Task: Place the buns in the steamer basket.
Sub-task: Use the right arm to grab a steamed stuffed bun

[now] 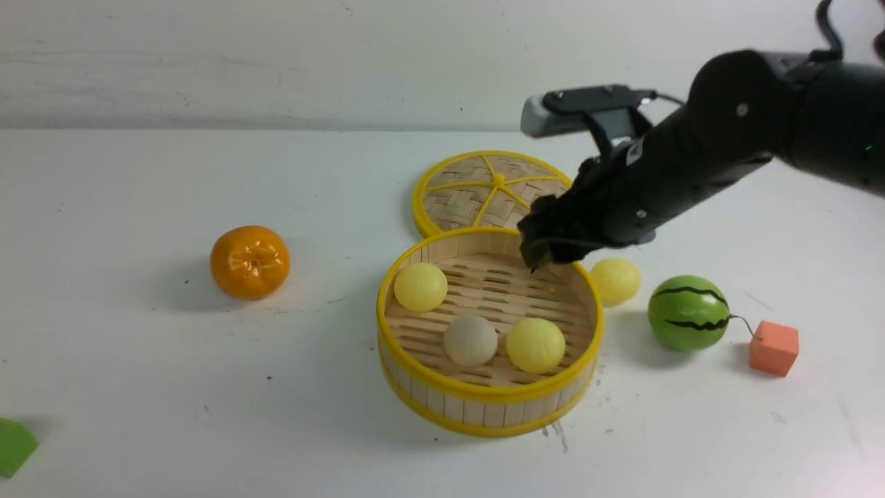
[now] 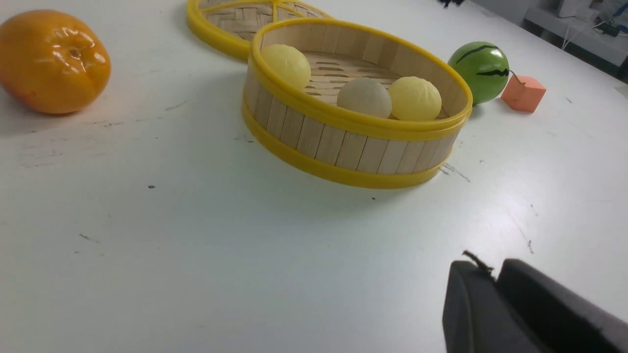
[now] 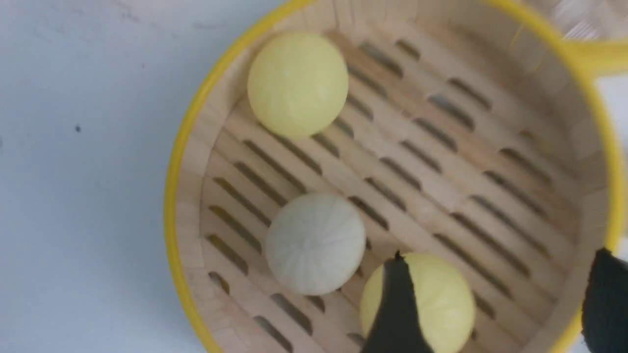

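The steamer basket (image 1: 484, 408) stands mid-table and holds three buns: a pale yellow bun (image 1: 420, 286) at its far left, an off-white pleated bun (image 1: 470, 340) and a pale yellow bun (image 1: 535, 344) at its near side. A fourth pale yellow bun (image 1: 615, 280) lies on the table just right of the basket. My right gripper (image 1: 536, 257) hovers open and empty above the basket's far right rim. In the right wrist view its fingers (image 3: 397, 304) straddle the floor beside the near yellow bun (image 3: 441, 304). My left gripper (image 2: 483, 269) is shut and empty, well short of the basket (image 2: 343, 147).
The woven lid (image 1: 477, 190) lies behind the basket, touching it. An orange tangerine (image 1: 249, 262) sits to the left. A green watermelon ball (image 1: 688, 312) and an orange cube (image 1: 774, 348) sit to the right. A green block (image 1: 14, 446) is at the near left edge.
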Tool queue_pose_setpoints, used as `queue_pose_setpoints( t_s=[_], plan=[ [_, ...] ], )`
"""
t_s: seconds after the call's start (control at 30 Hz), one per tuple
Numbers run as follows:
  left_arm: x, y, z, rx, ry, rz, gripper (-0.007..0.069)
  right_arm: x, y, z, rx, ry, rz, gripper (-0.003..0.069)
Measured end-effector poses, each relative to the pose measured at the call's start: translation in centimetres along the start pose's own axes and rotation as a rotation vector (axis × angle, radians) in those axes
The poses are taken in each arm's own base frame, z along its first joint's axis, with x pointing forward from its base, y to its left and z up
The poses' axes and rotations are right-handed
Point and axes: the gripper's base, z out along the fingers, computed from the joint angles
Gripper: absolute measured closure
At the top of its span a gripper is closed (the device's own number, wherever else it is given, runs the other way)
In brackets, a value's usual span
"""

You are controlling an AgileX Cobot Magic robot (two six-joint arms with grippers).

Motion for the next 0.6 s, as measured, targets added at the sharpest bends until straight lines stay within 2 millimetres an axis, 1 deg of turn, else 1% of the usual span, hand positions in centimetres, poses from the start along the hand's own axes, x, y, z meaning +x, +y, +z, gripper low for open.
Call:
queue_pose_setpoints(
  t_s=[0.03,0.07,0.1,0.17,0.2,0.23,0.27,0.3,0.33,0.37,0.43,0.5,0.57,0.6],
  plan=[
    [0.0,0.0,0.0,0.0,0.0,0.0,0.0556,-0.3,-0.7,-0.6,0.026,-0.015,0.012,0.0184],
    [0.0,0.0,0.0,0.0,0.0,0.0,0.0555,-0.4,-1.1,-0.8,0.038,-0.019,0.023,0.0188],
    [0.0,0.0,0.0,0.0,0.0,0.0,0.0554,-0.5,-3.0,-0.9,0.091,-0.022,0.073,0.0216],
    [0.0,0.0,0.0,0.0,0.0,0.0,0.0554,-0.3,-5.2,-0.1,0.134,-0.008,0.144,0.0257],
    [0.0,0.0,0.0,0.0,0.0,0.0,0.0554,-0.2,-5.5,0.2,0.139,-0.001,0.155,0.0262],
    [0.0,0.0,0.0,0.0,0.0,0.0,0.0552,0.0,-7.3,1.2,0.166,0.02,0.2,0.0301],
    [0.0,0.0,0.0,0.0,0.0,0.0,0.0551,0.1,-7.7,1.6,0.171,0.029,0.207,0.031],
    [0.0,0.0,0.0,0.0,0.0,0.0,0.055,0.2,-8.9,2.8,0.185,0.049,0.231,0.0339],
    [0.0,0.0,0.0,0.0,0.0,0.0,0.0548,0.3,-9.5,3.5,0.188,0.058,0.245,0.0351],
    [0.0,0.0,0.0,0.0,0.0,0.0,0.0546,0.3,-10.3,4.7,0.188,0.073,0.269,0.0369],
    [0.0,0.0,0.0,0.0,0.0,0.0,0.0544,0.1,-11.2,6.1,0.181,0.082,0.299,0.0382],
    [0.0,0.0,0.0,0.0,0.0,0.0,0.0543,0.0,-11.5,6.7,0.177,0.087,0.31,0.0384],
    [0.0,0.0,0.0,0.0,0.0,0.0,0.0541,-0.3,-12.1,8.0,0.171,0.097,0.325,0.0386],
    [0.0,0.0,0.0,0.0,0.0,0.0,0.0541,-0.4,-12.2,8.1,0.171,0.097,0.325,0.0386]
  ],
)
